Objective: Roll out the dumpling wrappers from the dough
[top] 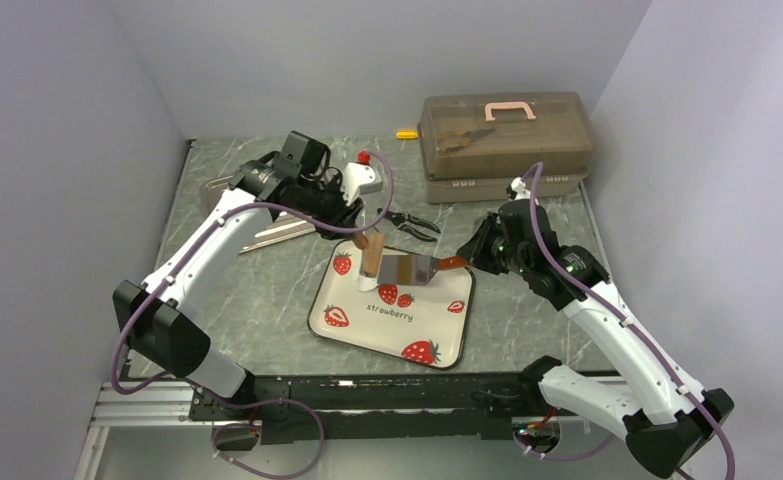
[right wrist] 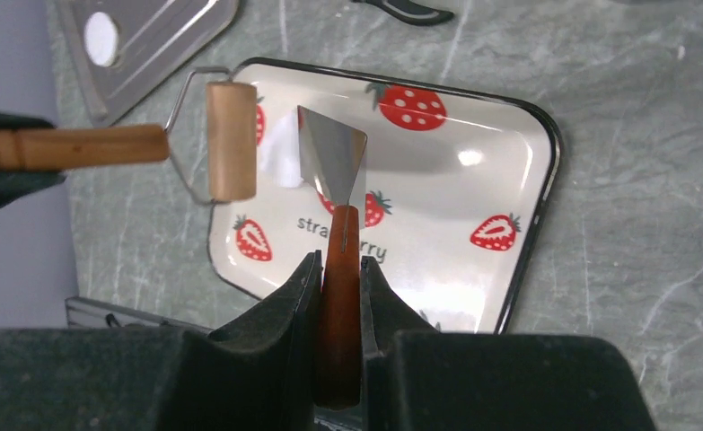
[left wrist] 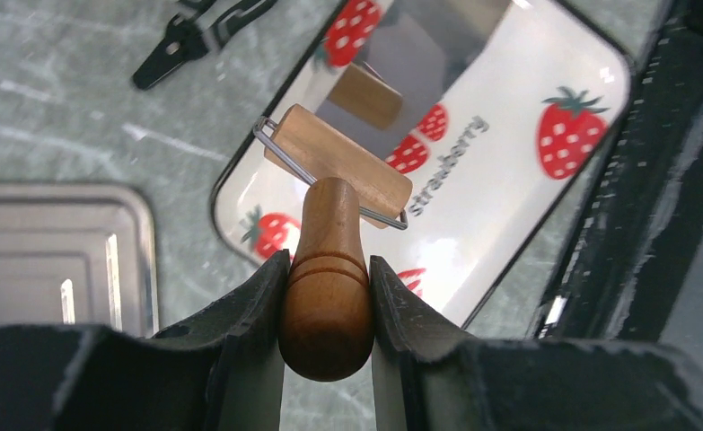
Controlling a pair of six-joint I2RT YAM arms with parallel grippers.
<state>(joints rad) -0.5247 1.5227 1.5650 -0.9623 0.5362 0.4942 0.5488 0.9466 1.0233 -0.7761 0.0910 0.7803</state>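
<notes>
While the left gripper stays out of the dough's way, it is clenched on the wooden handle of the roller, whose drum hangs over the upper left part of the strawberry plate in the top view. Whether the drum touches anything I cannot tell. The right gripper grasps the orange handle of a scraper, its metal blade reaching over the middle of the plate.

The dough, as I read it, is the small white patch on the plate between drum and blade, left of centre in the right wrist view. One dumpling wrapper lies on the metal tray.

The step in hand looks like the start of rolling, with the drum poised by the lump and the scraper beside it. The next move probably calls for lowering the drum onto the dough and pushing across it with even pressure, keeping the two tools from colliding.
</notes>
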